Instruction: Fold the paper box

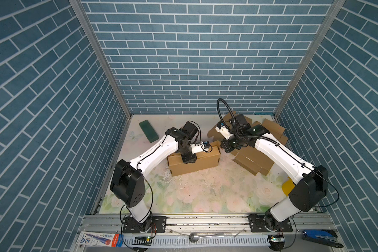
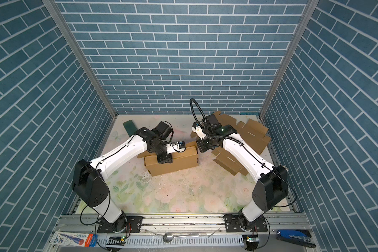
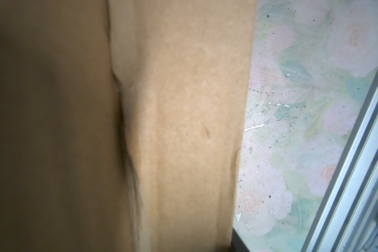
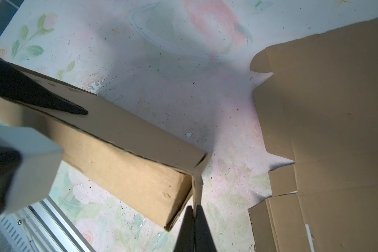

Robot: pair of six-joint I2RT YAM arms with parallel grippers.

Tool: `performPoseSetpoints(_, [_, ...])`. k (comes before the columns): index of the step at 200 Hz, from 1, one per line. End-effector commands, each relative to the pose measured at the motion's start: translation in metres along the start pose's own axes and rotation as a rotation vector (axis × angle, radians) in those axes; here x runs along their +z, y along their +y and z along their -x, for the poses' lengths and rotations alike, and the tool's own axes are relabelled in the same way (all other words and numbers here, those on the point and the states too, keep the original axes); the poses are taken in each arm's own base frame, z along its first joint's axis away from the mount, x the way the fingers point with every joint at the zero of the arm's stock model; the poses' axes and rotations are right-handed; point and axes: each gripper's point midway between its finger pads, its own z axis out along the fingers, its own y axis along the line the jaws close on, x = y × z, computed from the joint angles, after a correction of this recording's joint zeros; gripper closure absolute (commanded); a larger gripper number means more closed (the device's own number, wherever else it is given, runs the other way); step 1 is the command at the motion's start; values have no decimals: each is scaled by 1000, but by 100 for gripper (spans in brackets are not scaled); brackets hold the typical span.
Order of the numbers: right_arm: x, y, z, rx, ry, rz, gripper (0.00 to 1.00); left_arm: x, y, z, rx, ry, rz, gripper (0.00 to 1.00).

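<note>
1 paper box (image 1: 201,167), folded, mid-counter (image 1: 205,192). R end effector (image 4: 194,210) pinches its end flap (image 4: 198,174). L end effector (image 1: 189,161) sits atop the box; jaws partly open. Flat cardboard blanks (image 1: 249,162): at least 2, rear right. 1 green block (image 1: 148,131). Packet (image 1: 98,239) print illegible.
</note>
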Motion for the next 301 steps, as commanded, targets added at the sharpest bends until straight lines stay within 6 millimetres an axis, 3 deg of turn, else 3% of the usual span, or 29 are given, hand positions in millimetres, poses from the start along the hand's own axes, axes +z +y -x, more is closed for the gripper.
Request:
performPoseSetpoints(1, [-13, 10, 16, 41, -39, 39, 100, 38, -11, -24, -34, 101, -102, 74])
performPoseSetpoints(89, [-17, 27, 34, 295, -87, 161, 100, 37, -10, -23, -33, 94, -97, 74])
performPoseSetpoints(125, [-19, 25, 41, 375, -131, 220, 100, 38, -10, -22, -35, 93, -100, 74])
performPoseSetpoints(163, [-11, 10, 23, 338, -56, 120, 100, 37, -10, -22, -34, 92, -100, 74])
performPoseSetpoints(190, [-10, -10, 7, 244, 12, -18, 78, 38, -10, -22, -33, 94, -99, 74])
performPoseSetpoints(241, [0, -11, 19, 160, -4, -21, 73, 37, -9, -21, -34, 95, -100, 74])
performPoseSetpoints(283, [8, 3, 23, 172, 16, 52, 53, 38, -9, -22, -30, 98, -99, 74])
performPoseSetpoints(301, [9, 6, 20, 192, 20, 74, 51, 39, -9, -22, -30, 100, -101, 74])
